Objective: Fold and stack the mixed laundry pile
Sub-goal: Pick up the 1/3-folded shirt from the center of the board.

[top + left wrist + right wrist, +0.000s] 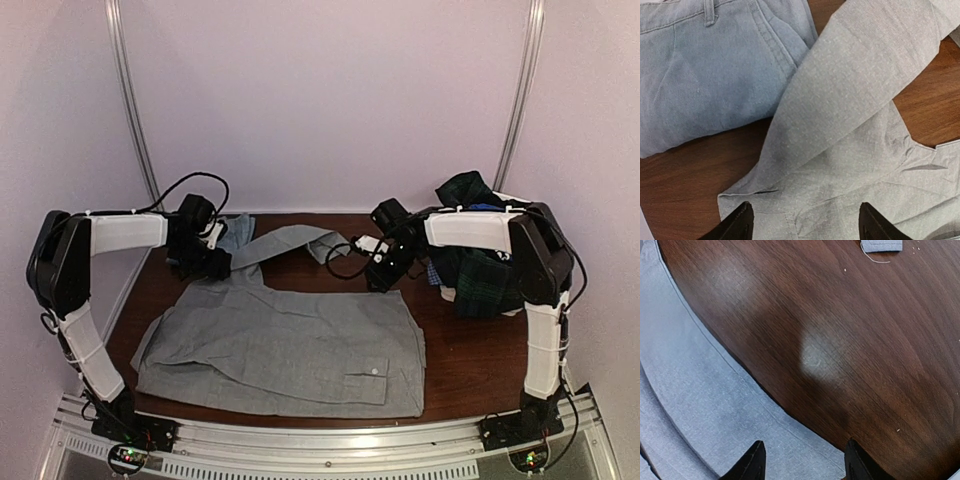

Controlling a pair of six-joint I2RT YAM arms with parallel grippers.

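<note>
Right claw (804, 450) over shirt (695, 390) edge

Wooden table (455, 350): grey shirt (290, 345), folded stack (715, 75), laundry pile (482, 275)

I see a shirt (290, 345) spread flat mid-counter (470, 350), its sleeve (290, 240) running toward the rear. A folded stack (238, 230) lies behind its left shoulder. The mixed laundry pile (480, 270) sits rear right. The left gripper (805, 222) hangs above that shoulder, the right gripper (805, 460) above the shirt's right rear edge.
</note>
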